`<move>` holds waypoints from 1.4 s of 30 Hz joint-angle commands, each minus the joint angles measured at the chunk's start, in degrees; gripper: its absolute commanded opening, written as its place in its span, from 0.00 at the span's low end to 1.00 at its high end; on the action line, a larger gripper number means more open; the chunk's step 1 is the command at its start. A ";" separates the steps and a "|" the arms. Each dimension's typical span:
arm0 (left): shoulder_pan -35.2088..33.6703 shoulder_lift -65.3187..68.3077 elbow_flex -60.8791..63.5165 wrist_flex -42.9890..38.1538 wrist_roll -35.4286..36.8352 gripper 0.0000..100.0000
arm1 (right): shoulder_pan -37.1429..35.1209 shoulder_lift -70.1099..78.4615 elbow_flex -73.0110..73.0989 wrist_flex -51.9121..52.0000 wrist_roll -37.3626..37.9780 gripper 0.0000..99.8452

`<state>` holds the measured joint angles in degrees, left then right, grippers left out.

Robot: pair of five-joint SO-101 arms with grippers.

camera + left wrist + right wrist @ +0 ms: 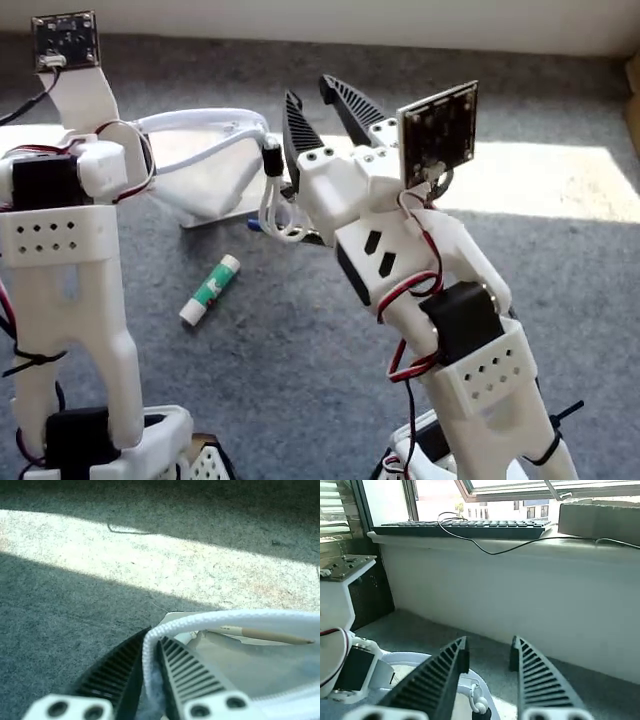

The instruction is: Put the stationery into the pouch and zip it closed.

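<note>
High view: the right gripper (pixel 320 110) is raised with its jaws spread wide and nothing between them. The pouch (pixel 210 170) lies on the carpet (pixel 300 400) just below and beside it. The glue stick (pixel 210 290) rests nearer the arm's base, apart from the pouch.

Left wrist view: the left gripper (pixel 154 636) pinches the pouch's white rim. A pencil (pixel 265 635) lies inside, just past the fingertips.

Right wrist view: the spread jaws point at a wall (pixel 520 590), with a white cord loop (pixel 477 702) beneath them.

The pouch looks soft and limp (likely to sag), so it is best held at the rim or cord. The glue stick seems light, stiff and prone to rolling, so it should be taken across its barrel.
</note>
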<state>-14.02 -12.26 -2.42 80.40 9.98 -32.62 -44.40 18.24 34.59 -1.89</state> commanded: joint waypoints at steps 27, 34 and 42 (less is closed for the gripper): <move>-2.68 -10.51 12.26 -6.59 0.26 0.01 | 10.86 36.53 -32.13 42.68 12.84 0.13; -2.59 -10.51 12.26 -6.77 0.26 0.01 | 10.86 44.00 -31.34 45.58 13.54 0.13; -2.51 -10.51 12.26 -6.77 0.26 0.01 | 10.86 53.58 -28.09 45.14 25.23 0.13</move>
<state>-15.60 -22.90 9.54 74.77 10.07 -22.33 8.44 -9.27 79.87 21.67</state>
